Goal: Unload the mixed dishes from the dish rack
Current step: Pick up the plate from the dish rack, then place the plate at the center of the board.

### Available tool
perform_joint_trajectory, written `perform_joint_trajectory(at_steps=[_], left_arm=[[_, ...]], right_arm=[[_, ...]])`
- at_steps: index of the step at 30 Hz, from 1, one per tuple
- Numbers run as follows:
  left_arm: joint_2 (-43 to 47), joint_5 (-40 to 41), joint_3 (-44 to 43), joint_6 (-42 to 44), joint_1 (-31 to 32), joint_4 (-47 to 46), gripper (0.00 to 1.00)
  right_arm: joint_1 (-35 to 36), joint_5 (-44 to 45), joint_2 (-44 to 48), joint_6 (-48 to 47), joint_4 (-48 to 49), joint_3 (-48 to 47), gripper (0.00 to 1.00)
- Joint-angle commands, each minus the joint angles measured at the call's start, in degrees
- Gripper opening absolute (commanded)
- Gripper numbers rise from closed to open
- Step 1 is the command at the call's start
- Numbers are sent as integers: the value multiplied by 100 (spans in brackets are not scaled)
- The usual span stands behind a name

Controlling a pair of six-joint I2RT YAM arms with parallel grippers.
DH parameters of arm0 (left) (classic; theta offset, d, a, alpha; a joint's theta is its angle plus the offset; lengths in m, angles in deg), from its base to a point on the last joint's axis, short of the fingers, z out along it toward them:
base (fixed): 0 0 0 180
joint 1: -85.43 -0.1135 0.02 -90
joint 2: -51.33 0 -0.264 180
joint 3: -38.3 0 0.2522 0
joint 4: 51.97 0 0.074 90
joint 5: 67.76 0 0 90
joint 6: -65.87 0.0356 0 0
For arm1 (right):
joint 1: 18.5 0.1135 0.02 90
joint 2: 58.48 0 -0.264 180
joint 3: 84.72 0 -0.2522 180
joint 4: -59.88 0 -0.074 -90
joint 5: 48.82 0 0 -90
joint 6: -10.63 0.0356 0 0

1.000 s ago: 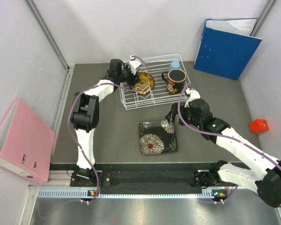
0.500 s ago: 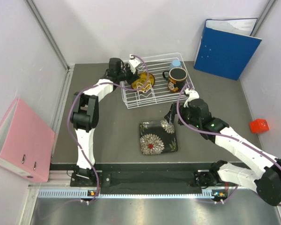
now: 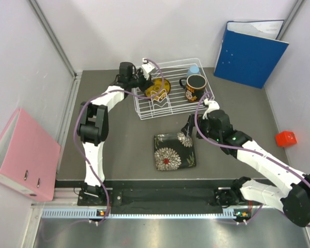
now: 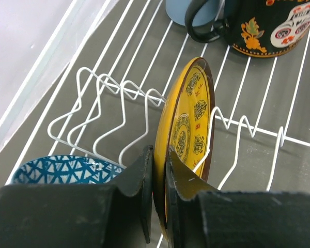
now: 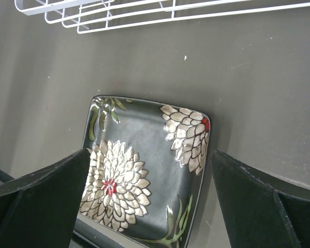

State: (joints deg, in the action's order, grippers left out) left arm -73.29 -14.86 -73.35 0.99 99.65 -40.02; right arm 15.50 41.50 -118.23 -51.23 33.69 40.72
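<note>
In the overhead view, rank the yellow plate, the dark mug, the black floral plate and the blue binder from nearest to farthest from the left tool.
1. yellow plate, clamped in the left tool, inside the rack.
2. dark mug, at the rack's right side.
3. black floral plate, on the table before the rack.
4. blue binder, far right corner.

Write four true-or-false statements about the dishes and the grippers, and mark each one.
1. The left gripper is shut on the rim of the yellow plate. True.
2. The black square plate stands in the dish rack. False: it lies flat on the table, in front of the rack.
3. The right gripper holds the mug. False: it is open and empty, above the black square plate.
4. The mug stands inside the dish rack. True.
</note>
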Motion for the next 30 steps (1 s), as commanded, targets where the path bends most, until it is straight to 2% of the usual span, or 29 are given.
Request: perform_joint_trajectory(at_steps=[1, 6, 12, 16, 19, 22, 23, 26, 27, 28, 29, 30], left_arm=[[640, -87, -363, -69, -86, -259, 0], [930, -87, -319, -148, -86, -347, 0], [1684, -139, -231, -376, -77, -601, 0], [2274, -78, -38, -745, 28, -1040, 0], [2696, 176, 103, -1359, 160, -1147, 0], [3048, 799, 165, -2806, 231, -1095, 0], [3101, 897, 147, -3760, 222, -763, 0], [3285, 697, 313, -5312, 213, -348, 0], [3434, 513, 505, -5682, 213, -512, 0], [3540, 302, 1108, -6120, 213, -766, 0], [3671, 187, 1514, -7012, 213, -1134, 0], [3925, 177, 1936, -7508, 213, -1947, 0]], right_arm=[[54, -14, 112, 42, 267, 10, 99], [54, -5, 147, 60, 276, -16, 99], [54, -14, 270, 60, 249, 1, 99], [46, 21, 419, 95, 223, -42, 100], [54, 301, 586, 95, 101, -174, 99], [54, 846, 823, 297, -58, -271, 98], [54, 1152, 876, 445, -102, -297, 97], [54, 1426, 1026, 561, -251, -490, 96], [54, 1436, 1070, 561, -278, -630, 96], [54, 1436, 1096, 535, -321, -701, 96], [54, 1480, 1131, 526, -348, -771, 95], [54, 1497, 1167, 517, -366, -885, 95]])
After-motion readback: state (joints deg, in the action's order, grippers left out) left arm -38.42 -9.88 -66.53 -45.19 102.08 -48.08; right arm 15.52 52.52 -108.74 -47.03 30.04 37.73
